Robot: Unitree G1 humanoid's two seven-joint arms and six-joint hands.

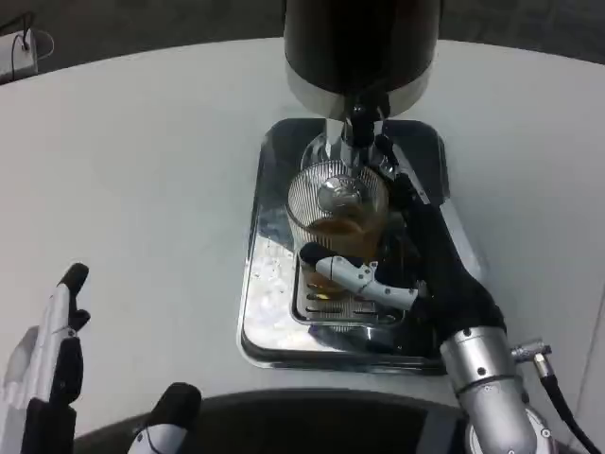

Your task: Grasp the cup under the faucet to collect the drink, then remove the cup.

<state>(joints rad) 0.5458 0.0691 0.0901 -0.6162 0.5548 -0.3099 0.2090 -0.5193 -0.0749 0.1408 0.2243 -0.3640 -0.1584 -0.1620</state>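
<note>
A ribbed clear cup [333, 210] with amber drink in its bottom stands on the drip grate under the faucet [359, 121] of the black and silver dispenser [359, 47]. My right hand [397, 260] wraps the cup from the right, its white thumb crossing the cup's front low down and its black fingers running up behind the right side. My left hand [52, 364] rests at the lower left with its fingers apart, holding nothing, far from the cup.
The dispenser stands on a shiny steel tray [260, 293] with a slotted grate [336, 307] in the middle of the white table [142, 170]. A cable and small device [19, 52] lie at the far left corner.
</note>
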